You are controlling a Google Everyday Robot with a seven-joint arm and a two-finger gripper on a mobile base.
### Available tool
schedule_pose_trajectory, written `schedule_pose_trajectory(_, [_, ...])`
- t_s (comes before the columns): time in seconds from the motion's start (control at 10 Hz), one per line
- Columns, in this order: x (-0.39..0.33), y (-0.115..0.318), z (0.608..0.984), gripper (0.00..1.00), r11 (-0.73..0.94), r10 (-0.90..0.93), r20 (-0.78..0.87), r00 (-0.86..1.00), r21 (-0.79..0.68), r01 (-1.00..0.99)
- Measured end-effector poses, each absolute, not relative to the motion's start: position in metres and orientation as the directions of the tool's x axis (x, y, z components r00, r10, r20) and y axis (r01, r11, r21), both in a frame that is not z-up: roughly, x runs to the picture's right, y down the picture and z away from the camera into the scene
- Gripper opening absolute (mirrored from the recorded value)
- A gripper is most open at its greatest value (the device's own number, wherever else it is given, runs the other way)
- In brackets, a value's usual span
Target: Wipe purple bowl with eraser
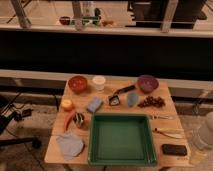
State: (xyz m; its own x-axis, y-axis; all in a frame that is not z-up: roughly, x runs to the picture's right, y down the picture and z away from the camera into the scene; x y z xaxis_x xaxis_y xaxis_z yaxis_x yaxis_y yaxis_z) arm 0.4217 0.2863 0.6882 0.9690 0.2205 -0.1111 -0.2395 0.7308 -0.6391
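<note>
- The wooden counter (176, 109) carries a green tray (121, 116) at its front middle.
- The purple bowl (147, 83) stands at the back right, upright, with a dark red cluster (151, 102) just in front of it.
- The eraser (174, 149) lies flat at the front right corner, right of the tray and well apart from the bowl.
- A red-orange bowl (78, 83) and a white cup (99, 82) stand at the back left.
- The pale hand (202, 135) hangs at the right edge near the eraser, fingers apart, holding nothing.
</note>
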Motion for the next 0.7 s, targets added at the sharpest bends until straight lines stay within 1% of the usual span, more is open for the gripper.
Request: schedule_pose_trajectory(0.7, [0.4287,0.2869,0.6845,0.80,0.734,0.216,-0.120,0.969,-0.634,-0.242])
